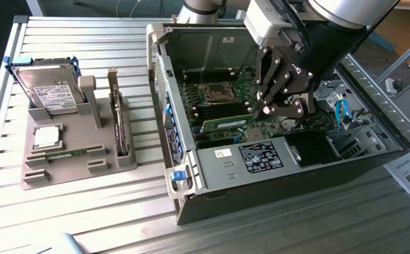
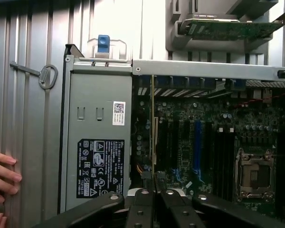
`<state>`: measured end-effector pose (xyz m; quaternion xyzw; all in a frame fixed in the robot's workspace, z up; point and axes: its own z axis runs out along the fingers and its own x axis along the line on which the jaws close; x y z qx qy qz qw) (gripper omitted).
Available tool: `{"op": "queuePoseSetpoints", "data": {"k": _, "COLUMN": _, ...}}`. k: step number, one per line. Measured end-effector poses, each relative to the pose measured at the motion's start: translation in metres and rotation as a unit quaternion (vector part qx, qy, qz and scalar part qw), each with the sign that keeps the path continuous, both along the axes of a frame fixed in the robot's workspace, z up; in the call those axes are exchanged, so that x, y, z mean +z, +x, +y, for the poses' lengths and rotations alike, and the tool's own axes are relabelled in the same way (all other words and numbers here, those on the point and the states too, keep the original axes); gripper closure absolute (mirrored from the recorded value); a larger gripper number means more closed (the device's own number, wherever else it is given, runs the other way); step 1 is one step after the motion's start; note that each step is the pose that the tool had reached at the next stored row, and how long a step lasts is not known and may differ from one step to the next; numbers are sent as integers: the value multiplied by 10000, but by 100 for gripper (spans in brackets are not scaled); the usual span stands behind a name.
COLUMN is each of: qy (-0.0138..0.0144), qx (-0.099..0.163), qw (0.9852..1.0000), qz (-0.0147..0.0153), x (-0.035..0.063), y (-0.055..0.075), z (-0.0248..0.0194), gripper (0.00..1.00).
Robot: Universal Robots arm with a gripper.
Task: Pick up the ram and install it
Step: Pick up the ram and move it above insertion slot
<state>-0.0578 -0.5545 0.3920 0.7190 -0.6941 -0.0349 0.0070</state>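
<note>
Gripper (image 1: 276, 110) jaws narrow, pinching ram (image 1: 224, 123) at mobo slots, wrist cam: hand (image 2: 2, 178) near PSU (image 2: 85, 109)

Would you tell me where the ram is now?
The ram is inside the case, between the fingers, over the motherboard beside the power supply.

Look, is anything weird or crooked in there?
Only one thing: a person's hand rests on the ribbed metal table right beside the open grey computer case. Nothing looks crooked, spilled or broken.
</note>
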Motion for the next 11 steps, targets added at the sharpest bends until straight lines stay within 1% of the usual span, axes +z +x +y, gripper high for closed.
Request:
{"op": "queuePoseSetpoints", "data": {"k": 6, "qy": 2, "qx": 0, "qw": 10000, "qz": 11, "x": 0, "y": 95, "z": -16, "gripper": 88}}
{"op": "queuePoseSetpoints", "data": {"k": 11, "qy": 5, "qx": 0, "qw": 10000, "qz": 23, "x": 0, "y": 208, "z": -36, "gripper": 88}}
